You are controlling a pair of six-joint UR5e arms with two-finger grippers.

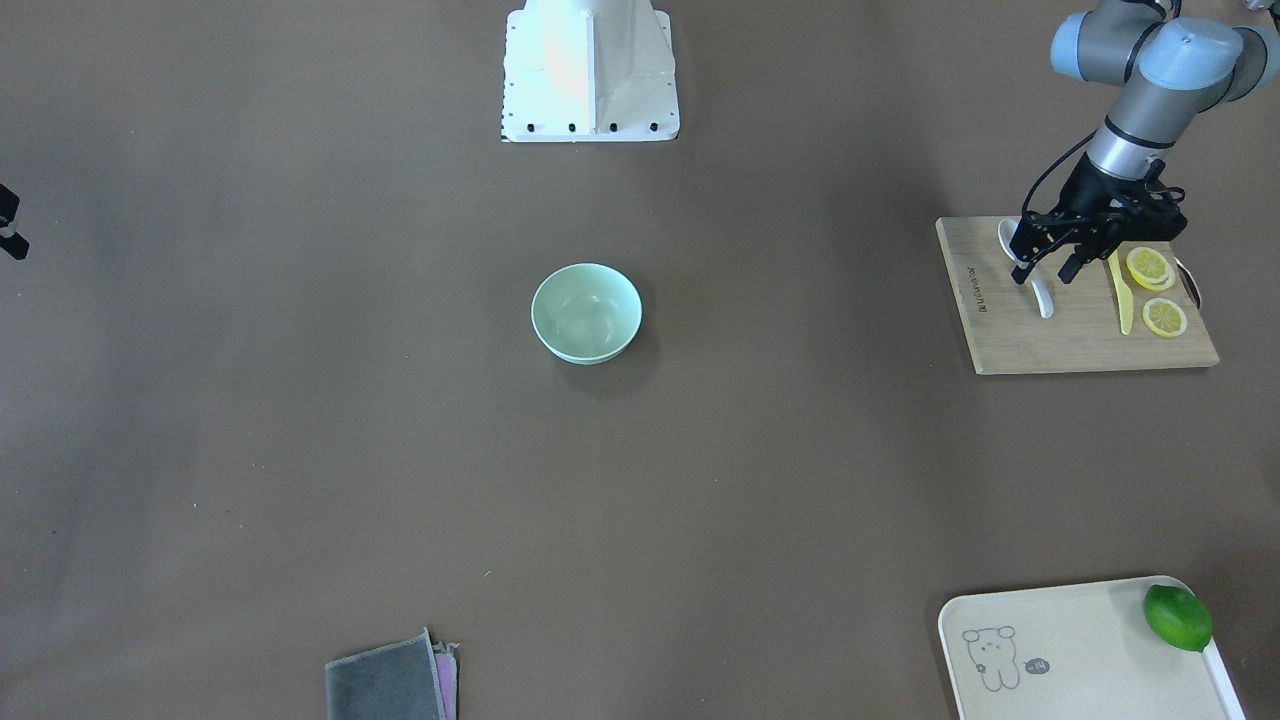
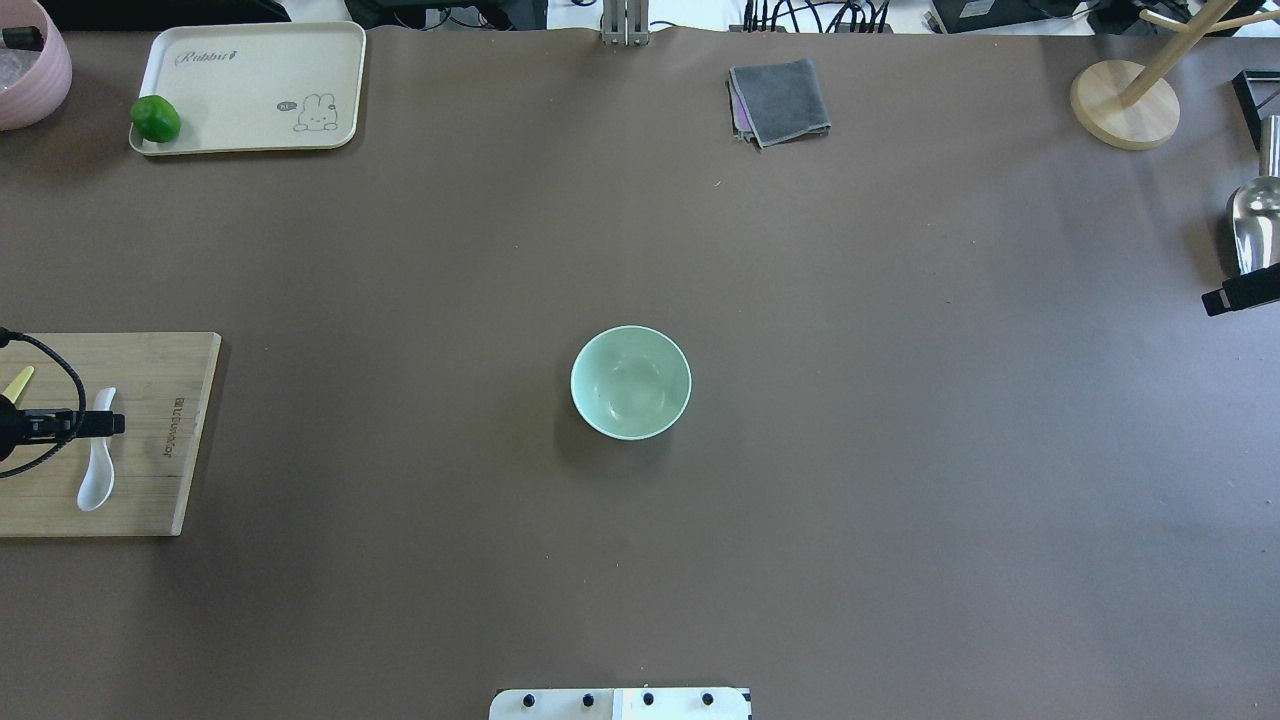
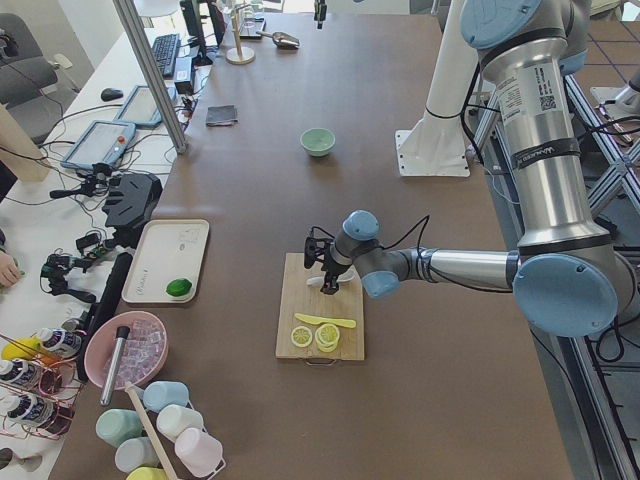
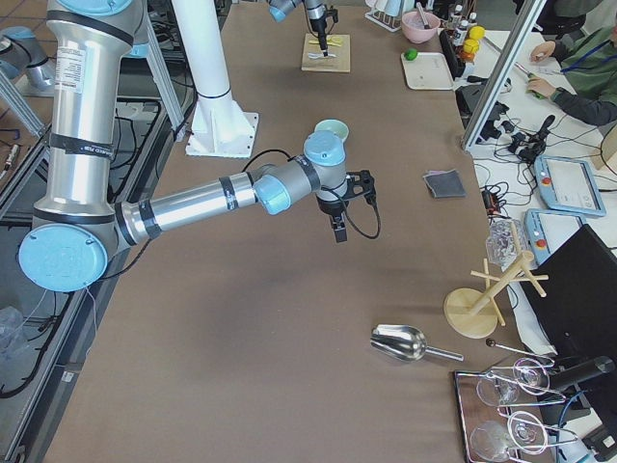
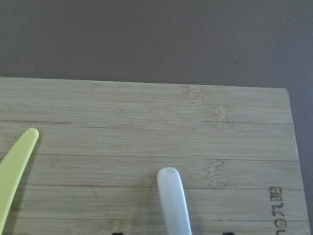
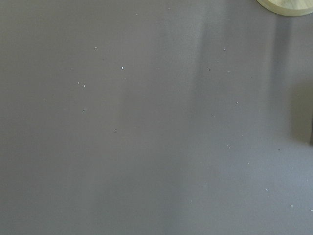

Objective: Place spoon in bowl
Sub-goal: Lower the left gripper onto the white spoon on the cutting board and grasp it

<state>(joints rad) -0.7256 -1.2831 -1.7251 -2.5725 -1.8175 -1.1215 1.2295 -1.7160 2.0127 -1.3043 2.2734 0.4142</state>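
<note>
Bowl [image 2: 630, 383] in the middle, cutting board [image 2: 150, 480] at the left edge
The board carries the spoon [image 2: 97, 480], with a knife [image 1: 1122, 300] and lemon slices [image 1: 1164, 318] to its left. A tray [image 2: 250, 70] at the far left holds a lime [image 2: 156, 118]; a cloth [image 2: 780, 100] lies far.

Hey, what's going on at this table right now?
The left gripper is down at the wooden cutting board, its jaws open on either side of the handle of the white spoon, which lies flat on the board. The mint-green bowl sits empty at the table's middle, so the spoon is not yet in it. The right gripper hangs over the table's other end.
</note>
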